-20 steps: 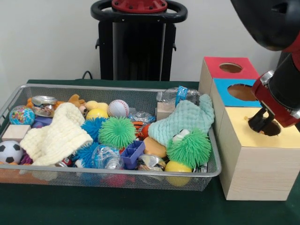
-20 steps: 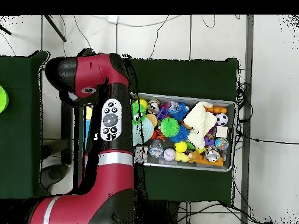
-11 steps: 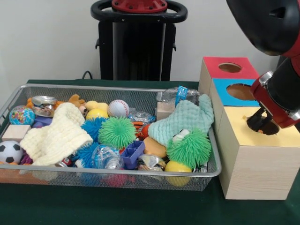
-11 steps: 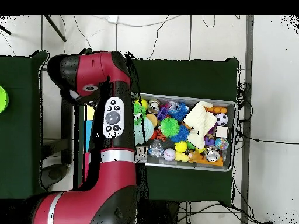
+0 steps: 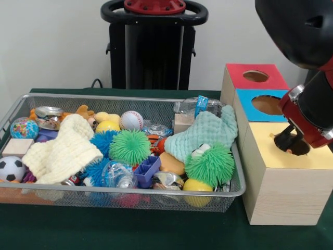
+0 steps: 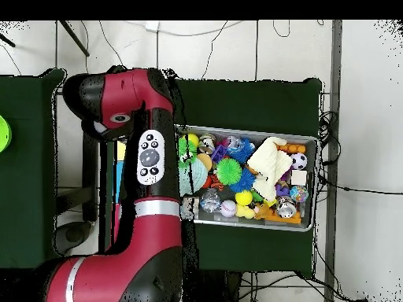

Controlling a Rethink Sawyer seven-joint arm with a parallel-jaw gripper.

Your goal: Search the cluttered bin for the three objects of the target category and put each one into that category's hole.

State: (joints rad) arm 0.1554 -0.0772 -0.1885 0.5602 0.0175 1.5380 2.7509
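**Parked right over the yellow box's hole**

Looks like a drop-off moment. Gripper (image 5: pixel 289 141) sitting at the rim of the round hole (image 5: pixel 298 147) in the yellow box (image 5: pixel 283 179), tip angled down into it. Makes sense as a release pose: lined up over the opening so whatever goes in falls straight through. Can't tell whether the tool is spread or pressed together, though (just a dark blob against a dark hole), and can't make out anything held in it either.

Beside the yellow box, toward the back: blue box (image 5: pixel 260 104), then red box (image 5: pixel 252 78), each with its own hole, both unattended.

Just on the other side of the yellow box: the wire bin (image 5: pixel 125 197), still heaped. Green spiky ball (image 5: pixel 210 164) closest to the box, mint cloth (image 5: pixel 205 133) draped above it, another green spiky ball (image 5: pixel 129 147) further off, cream knit cloth (image 5: pixel 61 151), baseball (image 5: pixel 131 120) near the middle toward the back, and soccer ball (image 5: pixel 10 169) way out at the far end. Plenty left to dig through, probably.

Overhead shows the red arm (image 6: pixel 149 181) covering most of the boxes.
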